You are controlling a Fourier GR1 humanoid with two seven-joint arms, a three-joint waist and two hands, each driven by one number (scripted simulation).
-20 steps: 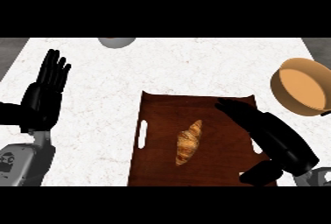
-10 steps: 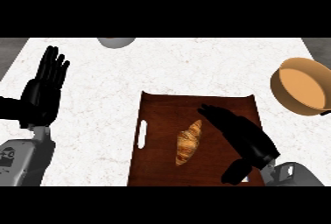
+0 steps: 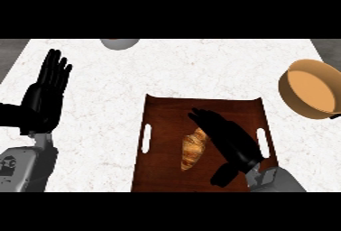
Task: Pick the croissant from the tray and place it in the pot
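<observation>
Kitchen counter, seen steeply from above: a golden croissant (image 3: 191, 151) is shown lying on a dark wooden tray (image 3: 166, 117), roughly at the tray's middle, with its long axis running up and down the view. The tray is set on a white marbled counter (image 3: 200, 67) and is pierced by a pale handle slot (image 3: 146, 137) on its left side and another (image 3: 263, 143) on its right.

The right hand (image 3: 230, 142) is held over the tray just to the right of the croissant. Its fingers are stretched out straight and close together, pointing up and to the left, and the thumb is spread apart lower down — nothing is gripped. The fingers overlap the pastry's right edge in this view; whether contact is made cannot be told. The grey right forearm (image 3: 276, 182) is seen entering from the lower edge.

The pot (image 3: 307, 88), tan with an orange inside, is placed at the counter's right edge, well apart from the croissant, and is cut off by the frame.

The left hand (image 3: 41, 101) is seen resting at the left — flat, wide, fingers up — above its grey forearm (image 3: 23, 167). A grey rounded object (image 3: 120, 43) is partly visible at the top edge.
</observation>
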